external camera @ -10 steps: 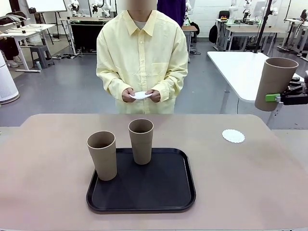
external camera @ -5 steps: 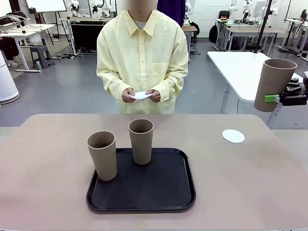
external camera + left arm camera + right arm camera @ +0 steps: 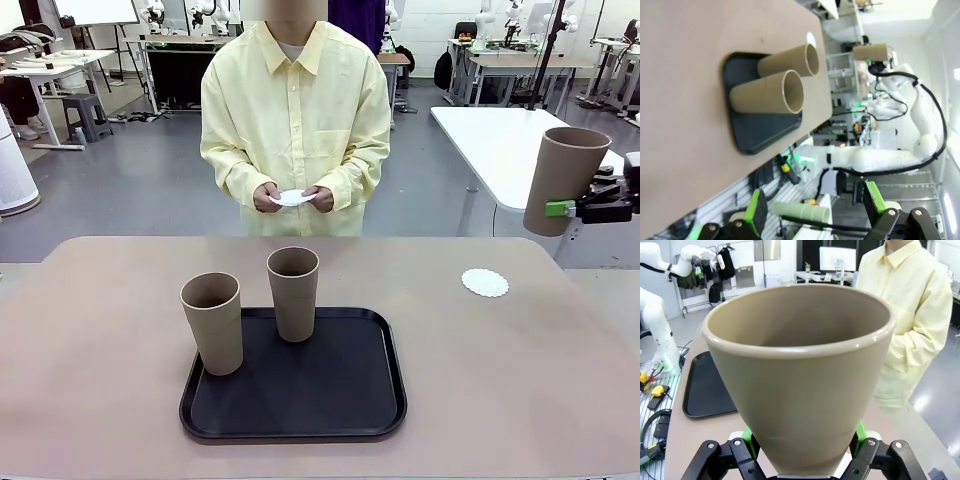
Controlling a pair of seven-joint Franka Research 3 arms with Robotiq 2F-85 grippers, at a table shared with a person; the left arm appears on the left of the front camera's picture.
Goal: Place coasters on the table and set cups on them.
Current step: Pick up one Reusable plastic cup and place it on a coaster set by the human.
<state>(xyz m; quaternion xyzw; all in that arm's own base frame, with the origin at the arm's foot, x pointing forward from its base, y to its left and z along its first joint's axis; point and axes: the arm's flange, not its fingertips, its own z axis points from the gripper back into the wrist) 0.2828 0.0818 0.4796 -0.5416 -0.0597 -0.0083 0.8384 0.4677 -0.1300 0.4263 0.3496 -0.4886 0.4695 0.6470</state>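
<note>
**Right gripper** [image 3: 572, 207]: pinching the held cup [image 3: 568, 178] low on its wall, with a green pad pressed on each side. This cup hangs in the air by the right edge of the surface [image 3: 90, 340], mouth up and leaning slightly. It touches nothing else.

**Left gripper** [image 3: 815, 205]: fingers spread wide with nothing between them. It is held away from the surface and clear of every item.

**Coasters:** The laid coaster [image 3: 485, 282] lies flat on the surface toward the far right corner. It is bare and well apart from the tray [image 3: 340, 400]. A person stands at the far edge and holds the second coaster [image 3: 292, 198] between both hands [image 3: 267, 197], in front of the body and above the surface.

**Cups on the tray:** The black tray sits at the middle of the near edge. The left cup [image 3: 212, 322] stands upright just inside the tray's left rim. The far cup [image 3: 293, 293] stands upright by the tray's far rim. The two are near each other but not touching, and both are empty.
</note>
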